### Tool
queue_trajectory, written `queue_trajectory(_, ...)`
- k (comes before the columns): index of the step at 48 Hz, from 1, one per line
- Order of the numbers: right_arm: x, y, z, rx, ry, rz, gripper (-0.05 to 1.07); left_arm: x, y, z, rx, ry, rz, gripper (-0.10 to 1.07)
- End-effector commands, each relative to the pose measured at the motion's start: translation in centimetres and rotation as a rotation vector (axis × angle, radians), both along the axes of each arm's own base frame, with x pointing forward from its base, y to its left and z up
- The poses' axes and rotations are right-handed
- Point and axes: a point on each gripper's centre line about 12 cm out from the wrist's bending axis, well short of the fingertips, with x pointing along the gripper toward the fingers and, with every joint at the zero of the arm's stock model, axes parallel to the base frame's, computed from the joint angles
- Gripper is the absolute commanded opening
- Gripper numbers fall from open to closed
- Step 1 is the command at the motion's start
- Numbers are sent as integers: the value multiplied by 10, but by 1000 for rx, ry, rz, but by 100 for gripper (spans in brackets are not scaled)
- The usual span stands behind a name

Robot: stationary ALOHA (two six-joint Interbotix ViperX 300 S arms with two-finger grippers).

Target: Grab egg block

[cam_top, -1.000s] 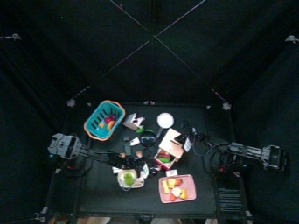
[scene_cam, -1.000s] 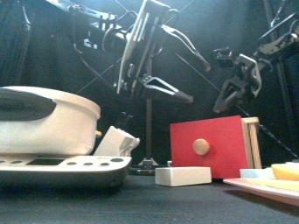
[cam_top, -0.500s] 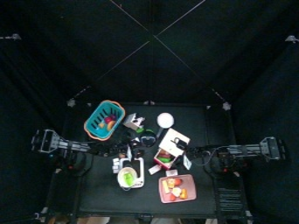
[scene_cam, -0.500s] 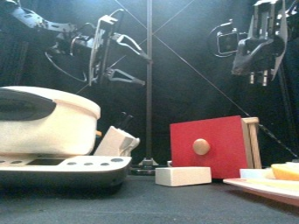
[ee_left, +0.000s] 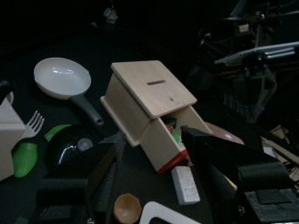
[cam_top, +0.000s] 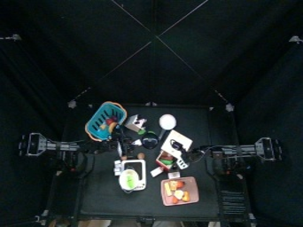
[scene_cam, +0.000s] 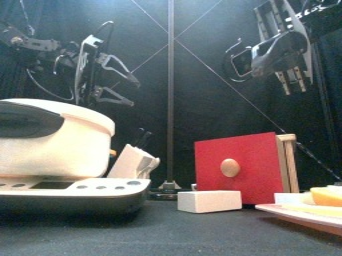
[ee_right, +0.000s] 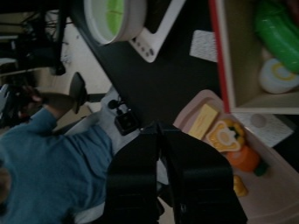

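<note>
Left gripper (scene_cam: 104, 75) hangs high over the table's left side, jaws spread apart, nothing in them. Below it sits a white cooker (scene_cam: 54, 135). Mid-table is a wooden box (cam_top: 173, 146) with a red front. Inside it, beside a green piece (ee_right: 281, 31), lies a round white piece with a yellow centre (ee_right: 278, 77), apparently the egg block. Just beside the box is a pink tray (ee_right: 187, 109) of food blocks. Right gripper (ee_right: 163, 162) hangs high at right, jaws pressed together, empty.
</note>
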Motion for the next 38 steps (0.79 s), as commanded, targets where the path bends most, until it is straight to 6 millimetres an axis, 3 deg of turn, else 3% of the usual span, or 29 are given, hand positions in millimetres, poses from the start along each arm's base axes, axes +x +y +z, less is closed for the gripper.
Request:
queue_trajectory(1, 1, -12, 18, -108, 51, -50, 34, -5, 0, 6, 13, -25, 2, 90)
queue_trajectory(10, 1, 11, 17, -184, 88, -110, 34, -16, -2, 10, 18, -48, -1, 90)
queue_trajectory(22, 15, 85, -4, -142, 69, -66, 38, -19, -2, 8, 15, -47, 2, 90)
queue_trajectory(29, 23, 113, -17, -137, 81, -61, 48, -20, -2, 8, 15, -45, 2, 90)
queue_trajectory(38, 38, 134, -40, -195, 94, -28, 65, -21, -2, 6, 13, -41, 3, 90)
